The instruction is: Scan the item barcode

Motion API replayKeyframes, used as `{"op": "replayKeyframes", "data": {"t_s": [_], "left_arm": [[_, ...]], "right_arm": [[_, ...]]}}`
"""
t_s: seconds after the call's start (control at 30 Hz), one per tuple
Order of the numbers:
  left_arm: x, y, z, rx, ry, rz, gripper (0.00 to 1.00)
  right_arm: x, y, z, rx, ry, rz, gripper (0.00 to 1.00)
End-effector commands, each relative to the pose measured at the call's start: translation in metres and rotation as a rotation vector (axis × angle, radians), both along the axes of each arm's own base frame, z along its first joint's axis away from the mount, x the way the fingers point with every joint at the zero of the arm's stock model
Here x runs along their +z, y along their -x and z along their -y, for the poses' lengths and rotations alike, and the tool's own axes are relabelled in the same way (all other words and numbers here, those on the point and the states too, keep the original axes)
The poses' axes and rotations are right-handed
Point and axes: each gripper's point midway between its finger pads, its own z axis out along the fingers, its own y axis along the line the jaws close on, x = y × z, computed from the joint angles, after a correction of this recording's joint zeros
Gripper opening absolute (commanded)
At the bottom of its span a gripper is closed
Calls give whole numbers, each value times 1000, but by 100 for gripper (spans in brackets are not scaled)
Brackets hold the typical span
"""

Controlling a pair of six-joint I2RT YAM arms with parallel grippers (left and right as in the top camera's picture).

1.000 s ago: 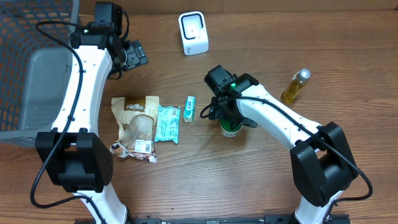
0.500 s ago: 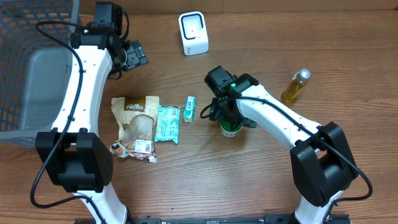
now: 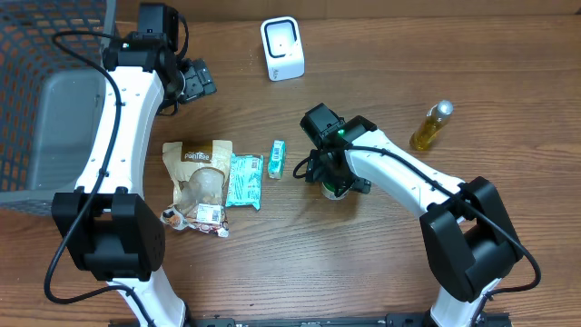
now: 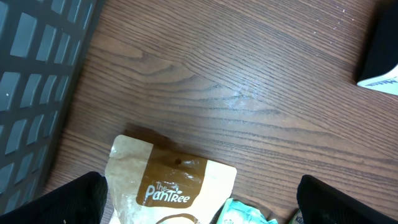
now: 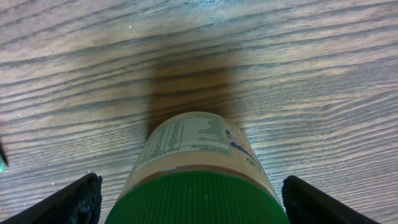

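A jar with a green ribbed lid [image 5: 199, 199] and a printed label [image 5: 186, 137] stands upright on the wooden table, mostly hidden under my right arm in the overhead view [image 3: 338, 191]. My right gripper [image 5: 199, 202] straddles the lid. Its dark fingertips [image 5: 81, 199] stand apart from the jar on both sides, so it is open and touches nothing. The white barcode scanner [image 3: 282, 48] sits at the back of the table. My left gripper [image 3: 195, 80] hovers open at the back left, above the top of a brown snack pouch [image 4: 168, 186].
A teal packet [image 3: 244, 180] and a small green box [image 3: 278, 158] lie between the pouch [image 3: 200, 182] and the jar. A yellow bottle [image 3: 431, 125] stands at the right. A dark wire basket [image 3: 45, 91] fills the left edge.
My right gripper has shifted slightly toward the front of the table and sunk lower over the jar, its fingers drawing in a little. The left arm has not moved.
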Motion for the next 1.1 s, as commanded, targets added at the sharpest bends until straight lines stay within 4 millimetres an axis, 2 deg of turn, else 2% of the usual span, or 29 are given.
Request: {"op": "replayKeyframes", "data": {"t_s": [0.0, 1.07], "left_arm": [[12, -3, 1, 7, 10, 33, 100], [12, -3, 1, 7, 10, 33, 100]], "right_arm": [[9, 1, -2, 2, -19, 20, 88], [9, -1, -3, 1, -20, 30, 86]]}}
